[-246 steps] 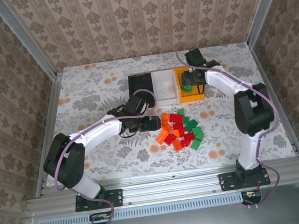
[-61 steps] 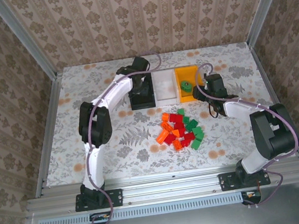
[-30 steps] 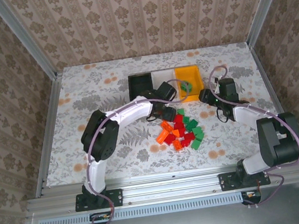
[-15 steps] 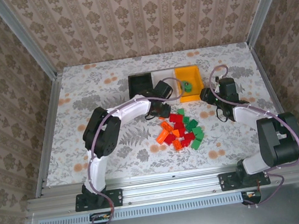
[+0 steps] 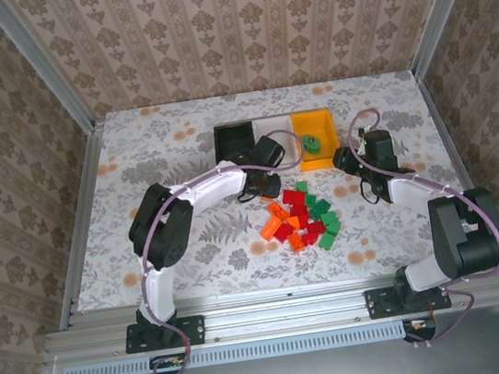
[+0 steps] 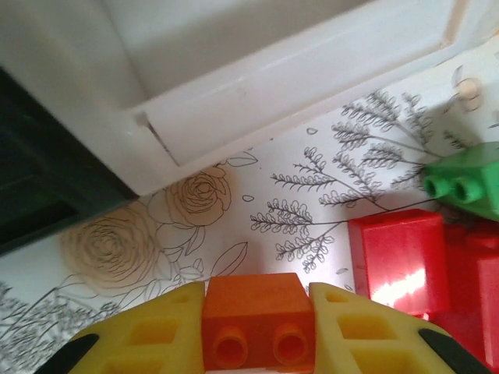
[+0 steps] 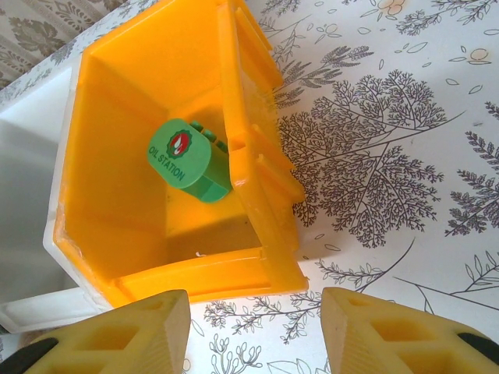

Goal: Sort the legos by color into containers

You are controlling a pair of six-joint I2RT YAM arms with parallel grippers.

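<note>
— Between the bins and the pile (image 5: 298, 217), what is gripped by the left gripper (image 5: 267, 183)?

— An orange brick (image 6: 253, 300) is clamped between its yellow fingers (image 6: 152, 335). The jaws are drawn narrow on it, and two studs are seen on the face turned toward the wrist camera.

— Where is that brick held?

— It is held just in front of the white bin (image 6: 273, 78), near that bin's front corner, over patterned table (image 5: 160, 144). Whether the table is touched cannot be told. The black bin (image 6: 31, 179) is seen at the left, set against the white one. To the right, a red brick (image 6: 398, 261) is seen close by, with a green brick (image 6: 468, 183) just beyond it.

— How is the right gripper (image 7: 253, 335) set?

— It is held near a front corner of the orange bin (image 7: 257, 156). Its jaws are parted to a middling width, nothing is gripped, and bare table is seen through the gap.

— What is found in that bin?

— A green piece (image 7: 187, 160) marked "OIL STATION" is lodged inside, close beside one long wall.

— And the other pieces?

— Red, orange and green bricks are heaped in the pile on the table, in front of the row of bins and between the two arms. The bins are lined up black, white, orange from left to right in the top view.
</note>
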